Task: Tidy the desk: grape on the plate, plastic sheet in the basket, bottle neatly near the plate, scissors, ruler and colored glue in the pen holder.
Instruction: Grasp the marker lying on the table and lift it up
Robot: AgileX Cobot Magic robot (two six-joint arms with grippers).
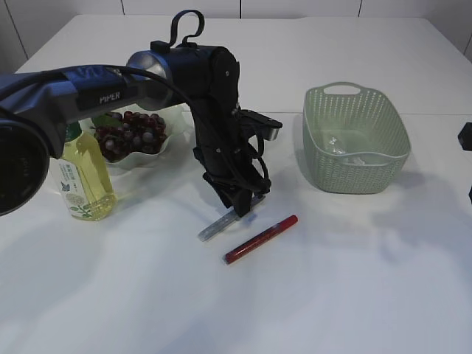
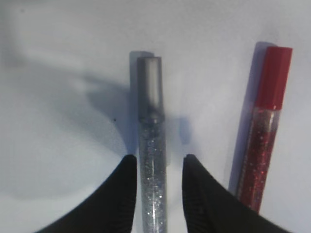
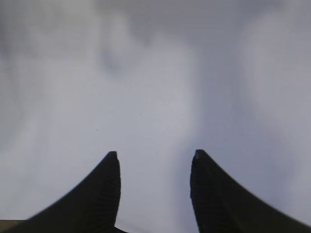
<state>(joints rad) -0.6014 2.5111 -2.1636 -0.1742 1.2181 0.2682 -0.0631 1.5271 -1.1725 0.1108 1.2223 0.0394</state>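
Left gripper point(image 1: 240, 206), exterior view: lowered to the counter point(image 1: 354, 280) at centre, fingers straddling the far end of a silver glue point(image 1: 217, 227); whether the fingers press it cannot be told from this view. Red glue point(image 1: 260, 240) lies just right of the silver one, slanted, apart from it. Grapes point(image 1: 133, 133) sit on a white plate point(image 1: 140, 158) at far left. Bottle point(image 1: 85, 181) of yellow liquid stands upright just near-left of the plate. Green basket point(image 1: 354, 140) at far right, something pale inside.

Left wrist view: silver glue point(image 2: 151, 160) runs between the two black fingers point(image 2: 121, 194); narrow gaps show on either side, so the gripper point(image 2: 156, 162) is not clenched on it. Red glue point(image 2: 265, 131) lies alongside at right.

Right wrist view: right gripper point(image 3: 154, 158) released, jaws spread, nothing between them; blurred pale surface beyond.
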